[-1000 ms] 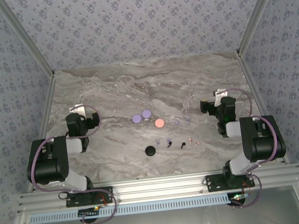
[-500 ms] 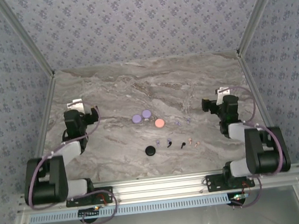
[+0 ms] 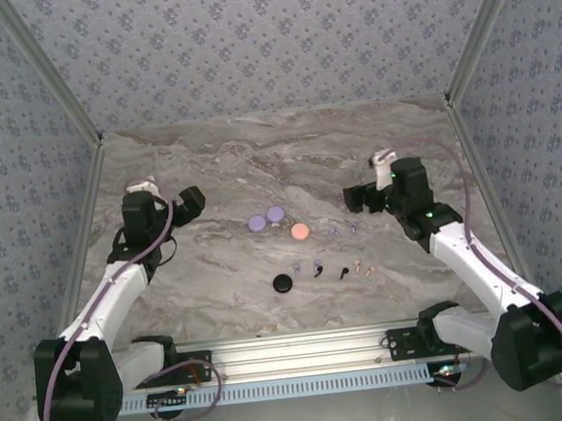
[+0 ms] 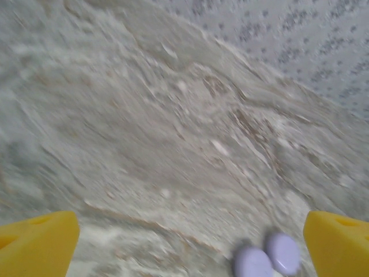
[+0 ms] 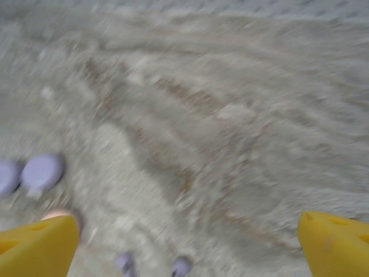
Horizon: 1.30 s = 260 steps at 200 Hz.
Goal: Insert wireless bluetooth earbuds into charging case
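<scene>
Both arms are unfolding from their tucked pose, swinging the left gripper (image 3: 196, 201) and right gripper (image 3: 353, 200) inward, each spread wide and empty. The approach is just beginning: the earbuds (image 3: 317, 266) are lying loose on the table (image 3: 256, 163) near the lilac discs (image 3: 257, 222), so a careful descent onto one bud is likely coming next.

Top camera high behind bases, overlooking table (image 3: 206, 168); wrist cameras low, close; all share lilac discs (image 3: 256, 222).
</scene>
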Available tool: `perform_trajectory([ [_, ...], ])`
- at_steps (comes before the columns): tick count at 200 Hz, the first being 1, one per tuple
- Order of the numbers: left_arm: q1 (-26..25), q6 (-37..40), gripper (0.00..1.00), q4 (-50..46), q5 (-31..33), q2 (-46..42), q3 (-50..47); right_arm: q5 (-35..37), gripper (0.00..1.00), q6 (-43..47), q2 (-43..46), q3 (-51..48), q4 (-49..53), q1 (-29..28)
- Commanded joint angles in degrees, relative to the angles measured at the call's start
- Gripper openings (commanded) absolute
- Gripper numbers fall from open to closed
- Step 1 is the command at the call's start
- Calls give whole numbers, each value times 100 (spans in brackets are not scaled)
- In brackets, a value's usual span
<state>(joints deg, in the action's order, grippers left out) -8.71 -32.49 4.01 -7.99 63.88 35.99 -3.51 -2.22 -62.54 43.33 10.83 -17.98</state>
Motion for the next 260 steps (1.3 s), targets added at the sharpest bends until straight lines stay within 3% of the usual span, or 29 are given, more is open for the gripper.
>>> perform_trajectory([
  [1, -150, -616, 99, -178, -321, 72, 113, 102, 100, 510, -476, 641, 1564, -619],
  [39, -272, -570, 99, -254, -130, 48, 130, 587, 100, 749, -1677, 1452, 2157, -1474],
  [133, -272, -478, 99, -384, 18, -77, 85, 146, 100, 700, -3834, 3085, 2035, -2168],
  [191, -272, -447, 99, -436, 44, -196, 84, -304, 100, 2734, -4781, 4333, 2574, -2009],
  [260, -272, -356, 99, -560, 200, -265, 101, -819, 99, 5203, -5370, 5067, 3061, -1722],
])
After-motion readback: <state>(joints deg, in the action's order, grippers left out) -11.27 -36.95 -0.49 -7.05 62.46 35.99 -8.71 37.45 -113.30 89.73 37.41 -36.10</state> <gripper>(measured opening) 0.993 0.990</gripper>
